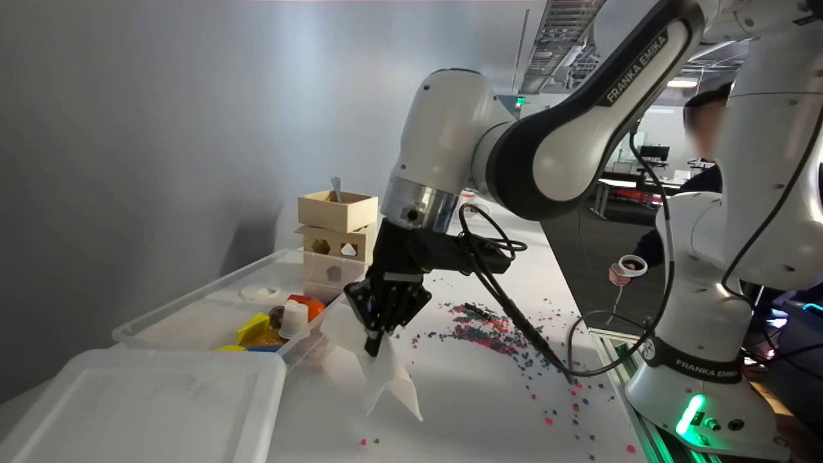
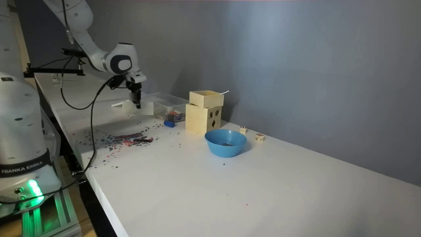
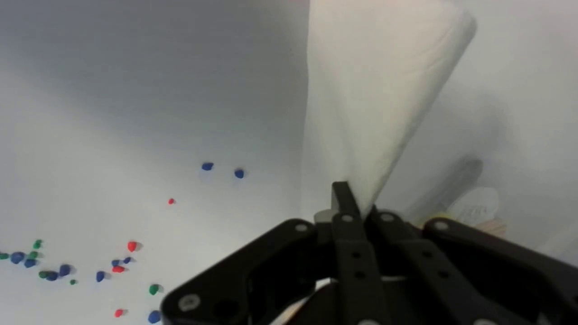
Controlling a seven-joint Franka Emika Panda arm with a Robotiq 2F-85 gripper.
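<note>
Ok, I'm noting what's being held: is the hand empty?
No, the wrist view shows the hand shut on a white sheet, which narrows to where it is pinched.

2 exterior views share the table (image 2: 296, 187); wrist's looks down.

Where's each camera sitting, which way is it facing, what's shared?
Exterior view, on the clear bin side, looks along the table; shows arm, base.
Exterior view, on the blue bowl side, looks back along it; shows arm, base.
Wrist view, on the arm, looks downward; fingers show, gripping a white sheet.
Both exterior views share clear bin, wooden boxes, scattered pieces.
</note>
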